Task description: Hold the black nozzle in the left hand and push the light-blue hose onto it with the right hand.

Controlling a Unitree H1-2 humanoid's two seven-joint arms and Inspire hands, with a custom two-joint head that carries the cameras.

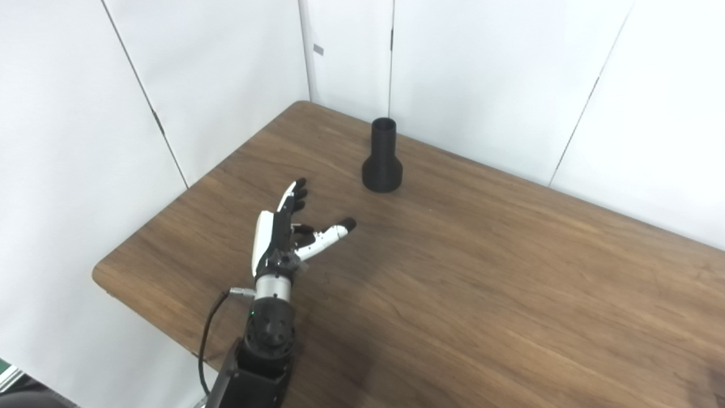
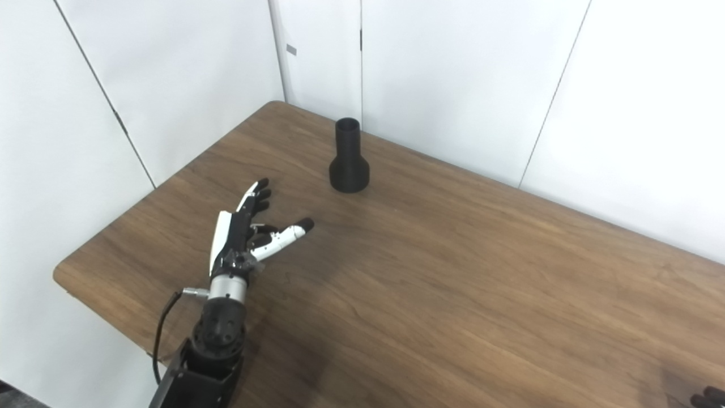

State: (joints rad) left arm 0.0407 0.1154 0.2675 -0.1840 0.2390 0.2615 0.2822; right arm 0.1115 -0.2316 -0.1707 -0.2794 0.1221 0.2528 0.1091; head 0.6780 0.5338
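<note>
The nozzle [image 1: 382,157] stands upright near the table's [image 1: 453,294] back edge, well apart from the empty, spread left hand [image 1: 283,232]; it looks hard and light, best grabbed around its thin neck.

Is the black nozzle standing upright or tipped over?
Upright. The nozzle stands on its wide base on the table, narrow open end up, untouched; the open left hand is short of it.

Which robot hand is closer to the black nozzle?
The left hand. It is open over the table, below and to the left of the black nozzle, not touching it. The right hand only peeks in at the bottom right corner, far from it.
</note>
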